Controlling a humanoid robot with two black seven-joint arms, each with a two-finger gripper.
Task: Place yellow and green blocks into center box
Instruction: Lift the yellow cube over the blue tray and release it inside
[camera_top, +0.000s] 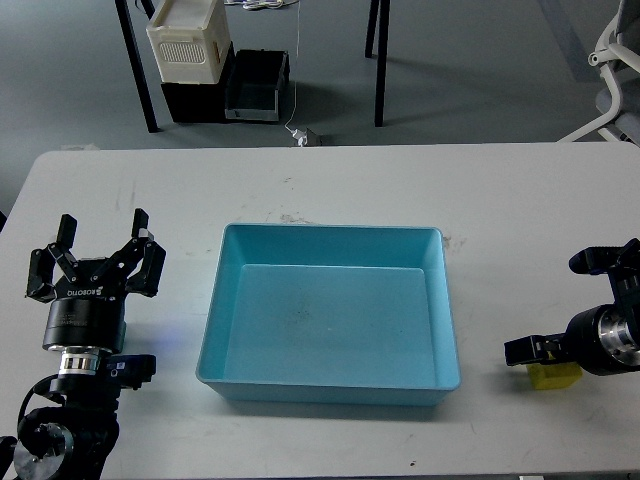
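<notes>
The light blue center box (330, 382) sits mid-table and holds nothing. A yellow block (554, 376) lies on the table to its right, partly hidden under my right gripper (563, 305). That gripper is open, with one finger (528, 350) just over the block's top edge and the other finger (600, 259) hidden. My left gripper (100, 248) is open and empty, upright over the table left of the box. A green block is partly in view, mostly hidden behind my left gripper.
The white table (320, 185) carries only the box and the yellow and green blocks. Behind its far edge, on the floor, stand a white crate on black boxes (195, 50) and table legs. A white chair (615, 60) is at the far right.
</notes>
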